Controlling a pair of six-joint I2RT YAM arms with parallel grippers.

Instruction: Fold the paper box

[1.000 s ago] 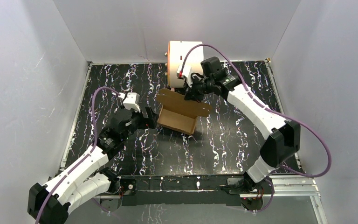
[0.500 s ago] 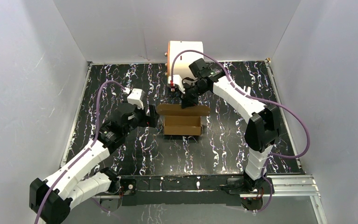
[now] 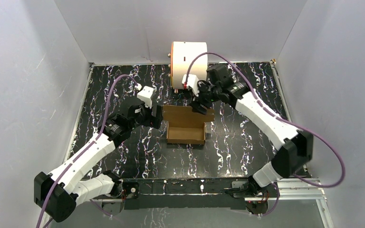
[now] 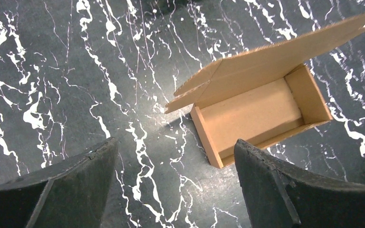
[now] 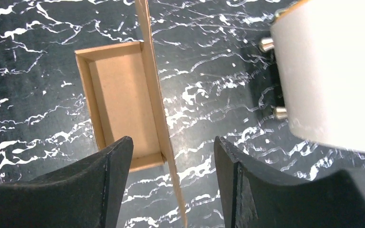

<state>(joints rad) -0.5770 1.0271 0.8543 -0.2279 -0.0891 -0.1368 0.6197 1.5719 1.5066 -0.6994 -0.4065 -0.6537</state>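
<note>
The left fingers (image 4: 76, 185) gape wide above the counter (image 3: 123, 85), holding nothing, just left of the paper box (image 3: 186, 134). The box sits mid-counter, tray open, lid raised (its far corner is cut off in the left wrist view). The right fingers (image 5: 90, 185) stand parted either side of the lid's edge; I cannot tell whether they touch it. The right arm partly hides the white cylinder (image 3: 188, 57).
</note>
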